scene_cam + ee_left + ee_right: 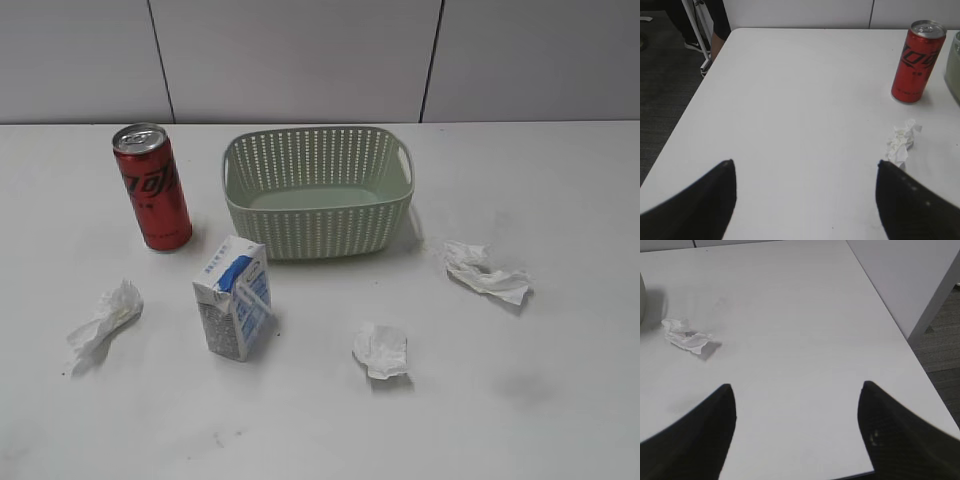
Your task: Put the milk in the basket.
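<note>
2 grippers wait with fingers spread wide and nothing between them: the left gripper point(805, 200) over bare table point(805, 100) near its left edge, the right gripper point(797, 430) over the near right corner. Neither shows in the exterior view.

The milk point(233, 297) stands upright on the table, just in front of the basket point(318, 190) and a little left of it, with the can point(152, 187) behind it to the left. It is apart from all 3 tissue wads: 1 point(104, 322) to its left, 1 point(381, 351) to its right, 1 point(484, 270) far right.

I judge the carton light and fairly stiff, though paper walls would dent under a hard squeeze, and its smooth print may slip. The flat side faces look like the best hold, taken mid-height, away from the straw on the front.

Room is good: open table lies all around the carton, and the basket's mouth is wide and, as far as seen, holds nothing. The lift must clear the front rim. The can stands near the left arm's likely path and could tip.
</note>
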`<state>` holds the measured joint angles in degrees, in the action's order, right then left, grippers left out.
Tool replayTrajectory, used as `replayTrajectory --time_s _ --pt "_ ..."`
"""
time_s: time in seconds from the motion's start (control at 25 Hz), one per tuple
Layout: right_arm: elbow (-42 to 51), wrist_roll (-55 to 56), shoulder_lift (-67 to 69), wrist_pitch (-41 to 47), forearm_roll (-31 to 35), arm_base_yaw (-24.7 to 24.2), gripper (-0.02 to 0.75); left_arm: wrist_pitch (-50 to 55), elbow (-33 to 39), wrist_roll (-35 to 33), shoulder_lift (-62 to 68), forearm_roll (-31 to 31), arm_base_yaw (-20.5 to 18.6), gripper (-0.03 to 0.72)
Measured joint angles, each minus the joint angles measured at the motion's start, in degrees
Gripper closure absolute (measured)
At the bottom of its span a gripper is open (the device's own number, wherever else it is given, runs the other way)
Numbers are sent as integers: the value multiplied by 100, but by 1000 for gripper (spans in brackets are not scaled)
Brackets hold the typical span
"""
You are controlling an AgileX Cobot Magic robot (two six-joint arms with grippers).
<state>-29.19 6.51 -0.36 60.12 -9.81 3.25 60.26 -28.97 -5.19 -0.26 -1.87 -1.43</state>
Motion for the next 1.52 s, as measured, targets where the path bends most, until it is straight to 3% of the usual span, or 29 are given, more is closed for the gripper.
replayTrajectory --time_s 0.56,0.76,1.12,1.28,1.52 --pt "0 0 0 0 0 0 152 -6 -6 0 183 -5 0 69" --pt "0 0 0 0 0 0 151 -461 -272 0 1240 -95 0 87" --pt "0 0 0 0 0 0 151 -984 -1544 -64 4192 -1100 63 88" --pt "0 5 0 0 0 0 152 -856 -2479 -281 5312 -1291 592 88" --pt "0 5 0 0 0 0 152 -715 -3548 -310 6795 -1319 2157 88"
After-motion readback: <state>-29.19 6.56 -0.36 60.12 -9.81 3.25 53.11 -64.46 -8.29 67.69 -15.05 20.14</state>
